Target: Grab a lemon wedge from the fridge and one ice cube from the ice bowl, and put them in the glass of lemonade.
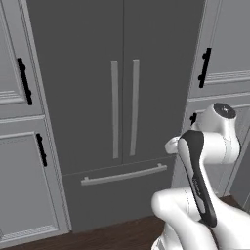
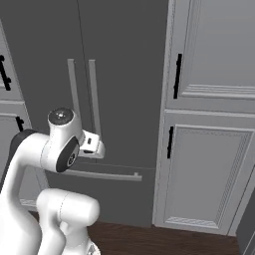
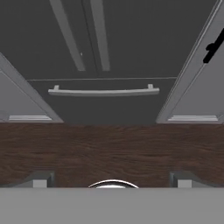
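The fridge [image 1: 97,97] [image 2: 124,69] [image 3: 140,39] stands straight ahead with both dark grey doors shut. Its two light grey bar handles [image 1: 124,107] run side by side down the middle, above a drawer with a horizontal handle [image 1: 124,175] [image 3: 103,92]. My gripper [image 3: 111,180] hangs low in front of the fridge, pointed at the floor and the drawer, open wide with nothing between its fingertips [image 3: 40,179]. My hand [image 2: 92,144] is a short way off the doors, touching nothing. The lemon wedge, the ice bowl and the glass of lemonade are out of view.
Light grey panelled cabinets with black handles flank the fridge on the left [image 1: 19,161] and the right [image 2: 214,169]. Dark wooden floor [image 3: 112,148] lies between my base and the fridge.
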